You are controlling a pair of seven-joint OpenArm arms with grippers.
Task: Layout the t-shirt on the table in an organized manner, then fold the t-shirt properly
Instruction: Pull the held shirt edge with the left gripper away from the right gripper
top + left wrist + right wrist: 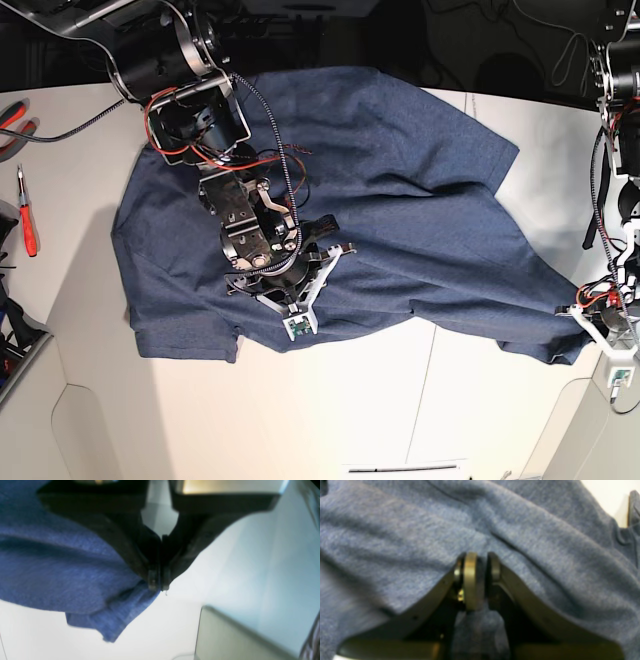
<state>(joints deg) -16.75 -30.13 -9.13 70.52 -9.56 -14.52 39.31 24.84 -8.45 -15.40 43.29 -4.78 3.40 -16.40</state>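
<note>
Right gripper [477, 580] nearest the lens, fingers pinched on a fold of the t-shirt [330, 210]. Shirt spread rumpled across the table [380, 400]. At 4 o'clock in base view, left gripper [159, 586] clamped on the shirt's corner.

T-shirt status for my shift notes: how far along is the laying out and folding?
Done: the t-shirt lies mostly spread on the table, though wrinkled. In hand: the left end effector is shut on a corner at the shirt's edge, and the right end effector pinches fabric mid-shirt. Left: smoothing it flat, then every fold.
</note>
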